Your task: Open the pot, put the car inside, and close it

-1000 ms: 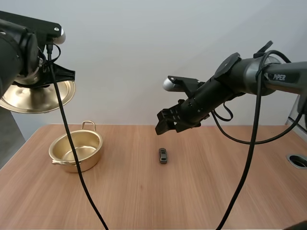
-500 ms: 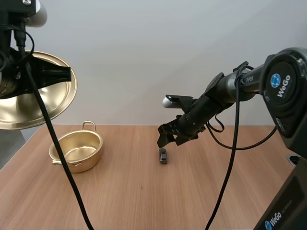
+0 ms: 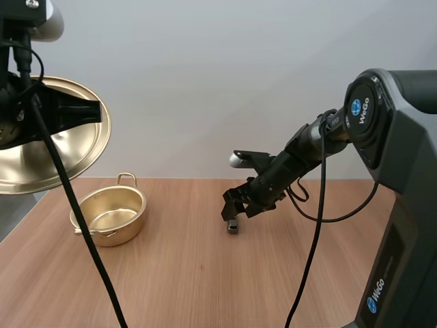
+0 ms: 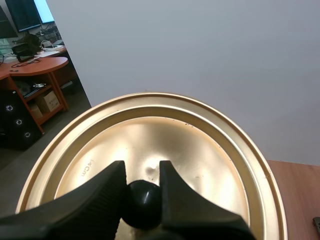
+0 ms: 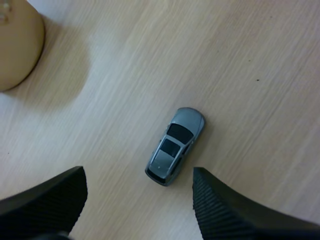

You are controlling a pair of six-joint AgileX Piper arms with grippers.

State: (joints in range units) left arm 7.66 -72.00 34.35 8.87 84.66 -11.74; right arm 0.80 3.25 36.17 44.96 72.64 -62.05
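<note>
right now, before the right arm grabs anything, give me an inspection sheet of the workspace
surface: light brown wooden table
job's things: gold pot stands open and empty on the table; its lid is held up in the air, off the pot; small grey car lies on the table, apart from the pot
clutter: nothing seen
grippers: left gripper is shut on the lid's black knob; right gripper is open, low over the car and not touching it
cables: black cables hang from both arms
surroundings: plain pale wall behind the table
</note>
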